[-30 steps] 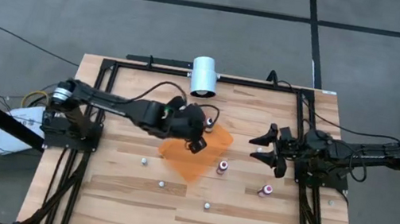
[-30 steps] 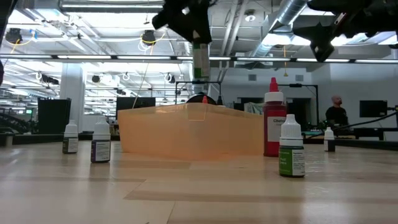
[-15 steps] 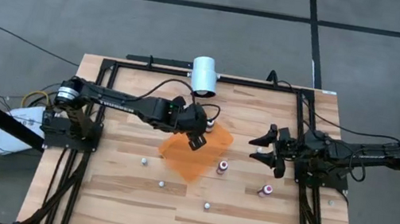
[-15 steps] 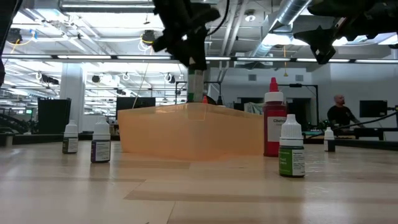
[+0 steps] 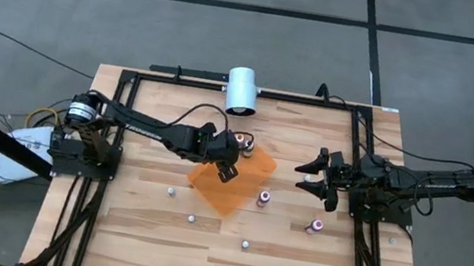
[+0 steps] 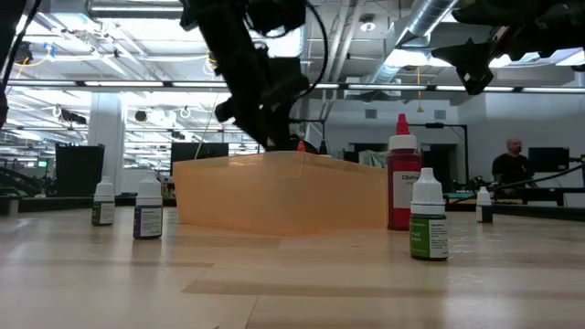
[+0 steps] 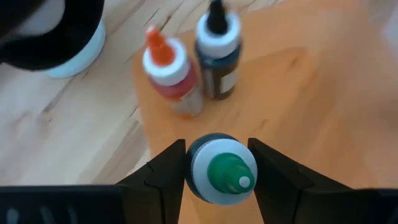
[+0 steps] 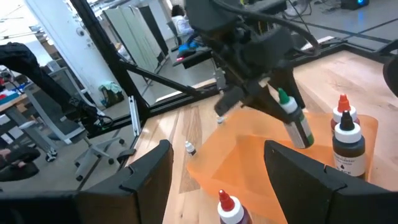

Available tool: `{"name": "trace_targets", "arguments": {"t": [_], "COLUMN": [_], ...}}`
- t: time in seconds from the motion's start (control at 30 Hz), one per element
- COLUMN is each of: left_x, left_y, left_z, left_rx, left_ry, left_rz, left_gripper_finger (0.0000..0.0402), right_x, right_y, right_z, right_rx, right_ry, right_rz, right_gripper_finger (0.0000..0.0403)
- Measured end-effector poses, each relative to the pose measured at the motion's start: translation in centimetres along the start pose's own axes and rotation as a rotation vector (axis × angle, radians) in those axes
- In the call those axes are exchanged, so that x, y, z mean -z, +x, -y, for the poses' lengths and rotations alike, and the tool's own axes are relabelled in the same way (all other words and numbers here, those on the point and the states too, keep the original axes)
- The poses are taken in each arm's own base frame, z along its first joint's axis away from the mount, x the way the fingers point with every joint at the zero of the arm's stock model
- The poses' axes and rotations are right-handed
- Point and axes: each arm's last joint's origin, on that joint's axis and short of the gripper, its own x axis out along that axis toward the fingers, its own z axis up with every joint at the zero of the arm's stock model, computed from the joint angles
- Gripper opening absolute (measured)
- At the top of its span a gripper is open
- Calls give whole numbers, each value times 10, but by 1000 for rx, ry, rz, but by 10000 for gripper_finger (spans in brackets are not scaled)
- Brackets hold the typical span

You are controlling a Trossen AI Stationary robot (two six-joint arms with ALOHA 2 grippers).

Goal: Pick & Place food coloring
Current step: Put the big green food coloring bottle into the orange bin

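My left gripper (image 5: 228, 167) is over the orange tray (image 5: 230, 189), shut on a green-topped food coloring bottle (image 7: 221, 173); the right wrist view shows that bottle (image 8: 296, 124) too. An orange-topped bottle (image 7: 169, 71) and a dark-topped bottle (image 7: 217, 53) stand upright on the tray's floor. Other bottles stand on the wood: a pink-topped one (image 5: 262, 197), another (image 5: 316, 226) and three small ones toward the near edge. My right gripper (image 5: 314, 179) waits open at the table's right side, above the wood. My left gripper pinches the green-topped bottle between its two fingers, at the bottle's upper part just under the white collar (image 7: 198, 180). The fingers slant down from the table's left. The bottle hangs tilted below them, green tip up, over the tray; I cannot tell whether its base touches.
A white cylinder (image 5: 243, 90) lies at the far edge. A black frame (image 5: 130, 87) runs round the table. In the low view a red bottle (image 6: 402, 183) and a green-labelled one (image 6: 428, 219) stand right of the tray, and two bottles (image 6: 146, 208) to its left.
My left gripper has come down toward the orange tray with the green-topped bottle still in its fingers. The bottle has sunk from well above the tray's rim to behind its wall. The right arm has kept still.
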Motion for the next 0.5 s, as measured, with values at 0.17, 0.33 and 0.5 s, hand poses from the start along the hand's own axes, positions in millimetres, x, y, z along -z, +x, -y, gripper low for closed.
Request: {"name": "trace_targets", "arguments": {"t": [0.17,0.33,0.5], "left_x": [0,2,2], "left_y": [8,16,19], "left_z": [-5,-11,-17], "left_rx": [25,60,42], "left_ry": [20,6,4], "left_rz": [32,32,24], "left_gripper_finger": [147,147,147], "right_x": [0,0,0], "right_y": [0,0,0], "right_z": [0,1,1], "right_rx": [12,25,25], "right_ry": [10,19,34], "right_rz": [4,9,9], "right_gripper_finger": [240,240,240]}}
